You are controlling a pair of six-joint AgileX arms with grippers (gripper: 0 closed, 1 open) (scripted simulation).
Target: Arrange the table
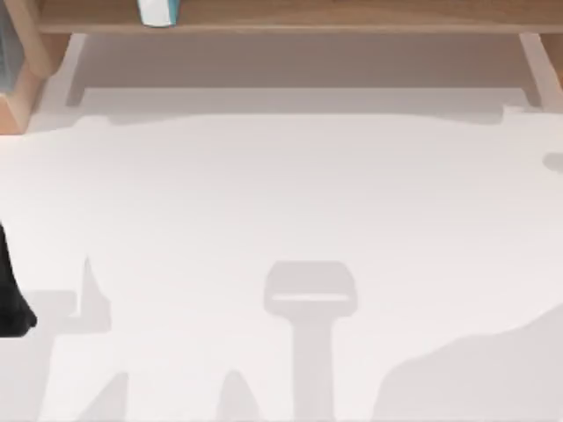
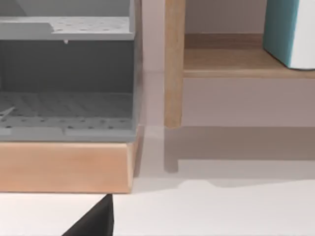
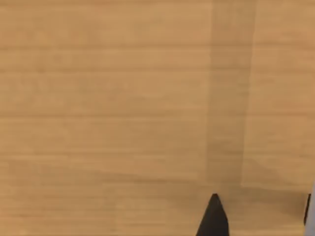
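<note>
White table, shelf frame along its far edge

The table (image 1: pixel 290 202) spreads below both arms; a teal-and-white container (image 1: pixel 158 10) stands on the wooden shelf (image 1: pixel 352 16), seemingly stored off the surface. Left gripper (image 1: pixel 13 299) sits at the table's left edge, right gripper (image 3: pixel 214 216) faces wood; whether either is spread, I cannot tell.

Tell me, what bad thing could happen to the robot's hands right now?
The right hand is very close to a light-brown wooden surface, so pushing on might bump it. The left hand sits low over the plain white tabletop near the grey perforated bin on a wooden base; a careless swing could knock either. The teal and white container on the shelf might tip if jolted.
</note>
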